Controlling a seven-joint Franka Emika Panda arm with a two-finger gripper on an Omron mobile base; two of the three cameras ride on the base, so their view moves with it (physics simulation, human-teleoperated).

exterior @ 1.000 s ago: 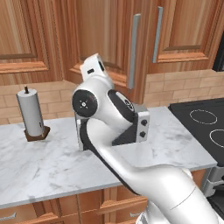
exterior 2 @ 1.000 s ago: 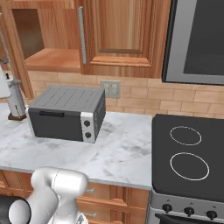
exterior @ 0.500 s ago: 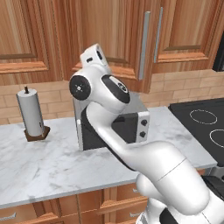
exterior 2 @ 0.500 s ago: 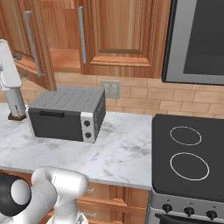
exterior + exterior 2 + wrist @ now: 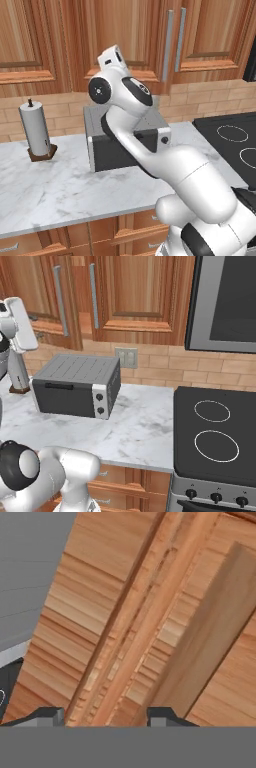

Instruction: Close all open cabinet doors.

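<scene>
Left base view is dominated by the white arm, which rises from the lower right and folds up to the centre of the frame, its hand raised against the cabinet doors (image 5: 145,45) in the upper middle. Two doors meet there, their brushed-silver bar handles (image 5: 169,46) standing side by side just right of centre. In the right base view the left of these doors (image 5: 47,298) is seen in the upper left, apparently standing slightly proud of its neighbour, so it is judged not fully shut.

Below them, the grey toaster oven (image 5: 75,385) sits on the marble counter (image 5: 140,426) at left of centre, and the black cooktop (image 5: 215,431) fills the lower right. A paper towel holder (image 5: 36,131) stands at the left of the left base view.

In the hand view the gripper (image 5: 105,716) is seen at the bottom edge, its fingertips (image 5: 159,715) standing apart, with wood grain close ahead; nothing is seen held between them.

Several risks are judged from here. If the hand is pushed on at an angle, it could slide off the door's raised frame and scrape the wood. The forearm hangs just above the toaster oven, so a lowered elbow could knock it. A weak push may leave the door ajar.
</scene>
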